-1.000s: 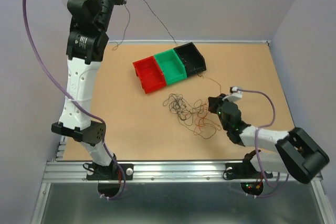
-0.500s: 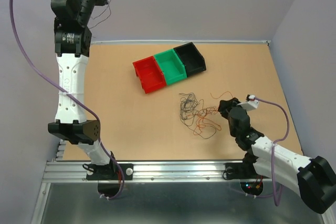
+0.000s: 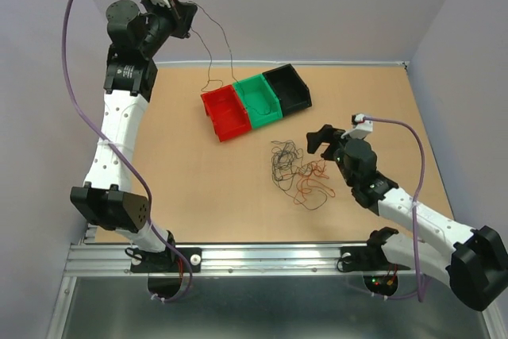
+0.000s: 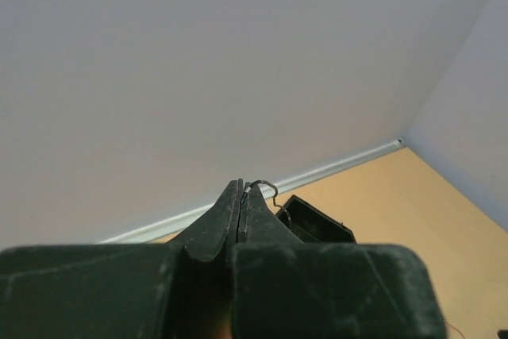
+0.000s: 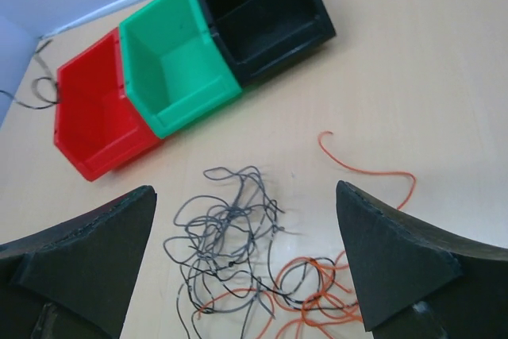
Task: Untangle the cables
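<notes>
Pinching one thin dark cable (image 4: 268, 185) up high with the pressed-together left gripper (image 3: 190, 13) — dangling down by the red bin (image 3: 226, 113). Hovering over the tangled cables (image 3: 298, 171) on the table (image 3: 190, 164) with the right gripper (image 3: 321, 137) — spread wide.

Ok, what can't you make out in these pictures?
Left wrist: the held wire shows only a loop; the shut jaws hide the rest.
Right wrist: the tangle runs off the bottom edge and partly behind the open jaws.
Top: wire count and crossings, too thin to tell.
</notes>
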`<state>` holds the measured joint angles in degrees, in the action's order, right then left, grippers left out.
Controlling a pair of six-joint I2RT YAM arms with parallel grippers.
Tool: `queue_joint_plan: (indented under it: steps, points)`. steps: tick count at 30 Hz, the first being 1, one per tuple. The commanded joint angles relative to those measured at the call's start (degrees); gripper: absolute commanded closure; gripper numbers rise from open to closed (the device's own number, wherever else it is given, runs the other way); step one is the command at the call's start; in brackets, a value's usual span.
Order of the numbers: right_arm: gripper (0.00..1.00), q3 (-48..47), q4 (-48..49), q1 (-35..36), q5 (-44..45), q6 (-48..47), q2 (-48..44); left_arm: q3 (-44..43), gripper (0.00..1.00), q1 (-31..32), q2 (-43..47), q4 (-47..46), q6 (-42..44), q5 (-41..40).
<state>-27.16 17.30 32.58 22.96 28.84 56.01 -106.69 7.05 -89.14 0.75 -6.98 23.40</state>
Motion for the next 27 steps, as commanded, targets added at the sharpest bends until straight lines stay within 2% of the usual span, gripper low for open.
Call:
queue_joint_plan:
  steps: [1,4,6,8,13,15,18,19,21,27]
  points:
    - [0.00,-8.0,3.3,-0.3,-6.9,-5.7,2.3,3.6,1.00,1.7,3.5,-7.2,-1.0,1.9]
    - [0.00,-11.3,4.4,-0.3,-9.2,-7.6,4.9,7.0,1.00,3.1,3.2,-9.2,-0.9,2.4]
    - [0.00,-13.0,6.1,-0.3,-14.1,-9.2,6.8,9.0,1.00,3.4,3.0,-10.6,-1.5,4.3]
    - [0.00,-16.8,7.8,-0.3,-17.4,-11.4,11.1,11.4,1.00,3.5,2.7,-12.4,-2.4,5.8]
    - [0.00,-30.2,7.0,-0.2,-19.2,-12.4,19.9,16.2,1.00,3.8,3.5,-15.9,-3.3,6.3]
    - [0.00,-32.4,7.0,-0.3,-21.3,-12.3,22.1,18.2,1.00,3.8,4.6,-17.4,-3.4,5.7]
    - [0.00,-31.2,10.3,-0.3,-27.1,-12.3,25.4,23.9,1.00,3.9,7.8,-21.7,-3.4,4.0]
    - [0.00,-30.1,14.0,-0.3,-28.1,-12.6,26.9,27.3,1.00,4.0,9.3,-24.7,-3.7,3.5]
    - [0.00,-29.6,14.5,-0.3,-27.8,-12.8,28.3,30.1,1.00,4.4,10.4,-27.4,-4.2,2.9]
    - [0.00,-28.0,14.3,-0.3,-29.0,-12.8,27.0,32.3,1.00,5.3,9.1,-28.7,-3.1,1.1]
